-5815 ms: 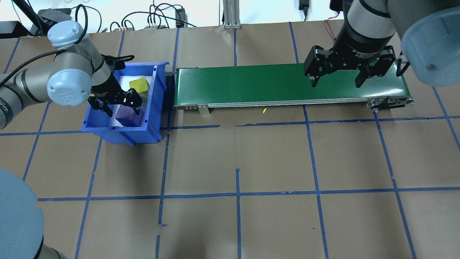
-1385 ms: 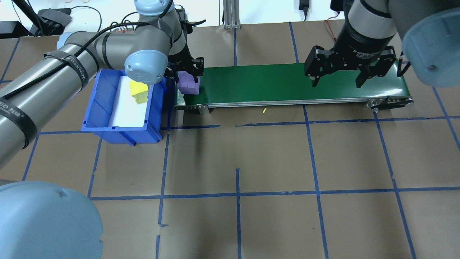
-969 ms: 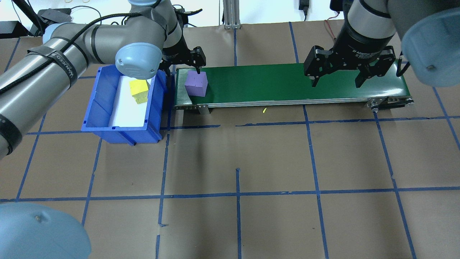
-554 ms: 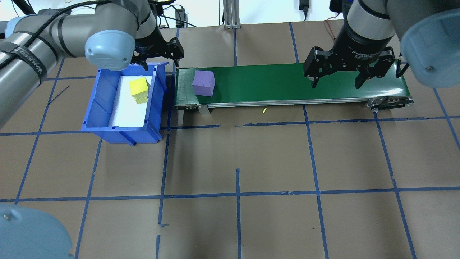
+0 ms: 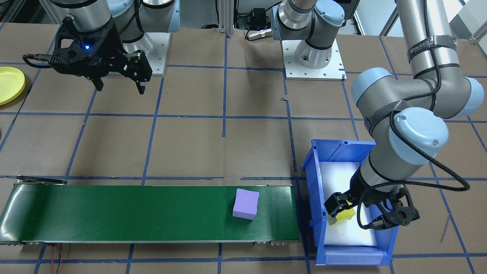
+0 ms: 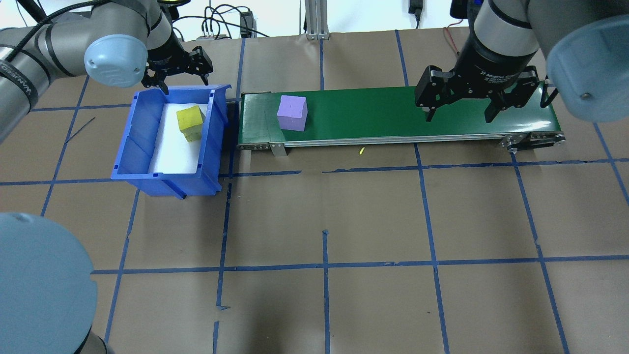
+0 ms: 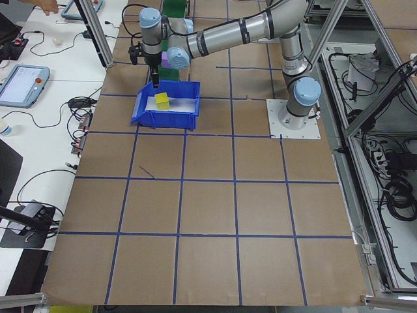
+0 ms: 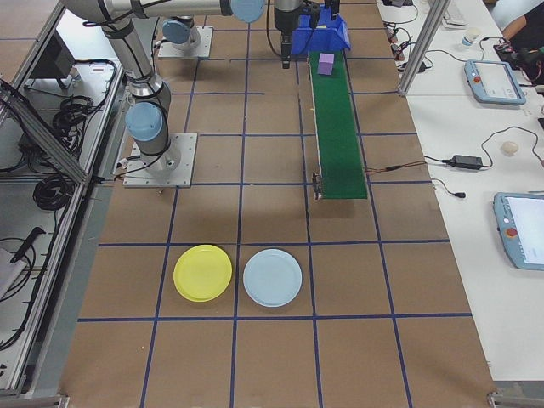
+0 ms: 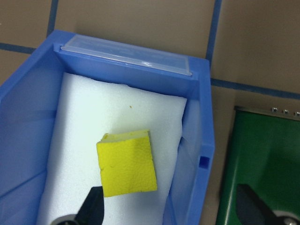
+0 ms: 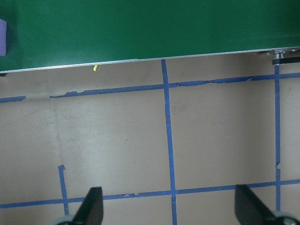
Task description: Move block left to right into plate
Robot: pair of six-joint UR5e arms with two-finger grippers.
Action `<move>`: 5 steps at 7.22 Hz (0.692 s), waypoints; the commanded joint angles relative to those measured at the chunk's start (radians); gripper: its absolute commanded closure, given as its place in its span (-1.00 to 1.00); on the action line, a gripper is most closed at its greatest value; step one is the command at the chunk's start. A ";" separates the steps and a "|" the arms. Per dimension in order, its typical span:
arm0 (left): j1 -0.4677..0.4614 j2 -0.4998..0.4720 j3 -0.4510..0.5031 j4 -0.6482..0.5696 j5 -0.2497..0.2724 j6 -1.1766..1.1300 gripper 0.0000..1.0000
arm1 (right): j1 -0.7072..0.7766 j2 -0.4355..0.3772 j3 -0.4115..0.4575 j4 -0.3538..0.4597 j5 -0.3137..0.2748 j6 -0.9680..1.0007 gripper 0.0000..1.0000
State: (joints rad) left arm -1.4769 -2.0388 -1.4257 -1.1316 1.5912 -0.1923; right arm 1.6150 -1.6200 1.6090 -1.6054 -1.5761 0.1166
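The purple block sits free on the green conveyor belt, near its bin end, so the belt can carry it across to my other side. My left claw hangs spread and empty over the inside of the blue bin, above the yellow block lying on the white foam, well placed to take that one next. My right claw waits spread wide above the bare table beside the belt, ready to catch the purple block on arrival. The yellow plate lies on the surface well beyond the belt, beside a pale blue plate.
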 commanded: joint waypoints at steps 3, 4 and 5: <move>0.046 -0.075 -0.027 0.054 -0.039 -0.076 -0.97 | 0.000 -0.001 0.000 0.002 -0.001 0.000 -1.00; 0.046 -0.081 -0.053 0.082 -0.039 -0.078 -0.97 | 0.000 -0.001 0.000 0.001 0.001 0.000 -1.00; 0.046 -0.083 -0.093 0.090 -0.039 -0.082 -0.96 | 0.000 -0.001 0.000 0.001 0.001 0.000 -1.00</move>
State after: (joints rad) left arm -1.4320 -2.1148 -1.4765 -1.0605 1.5549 -0.2688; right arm 1.6152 -1.6212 1.6091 -1.6047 -1.5760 0.1166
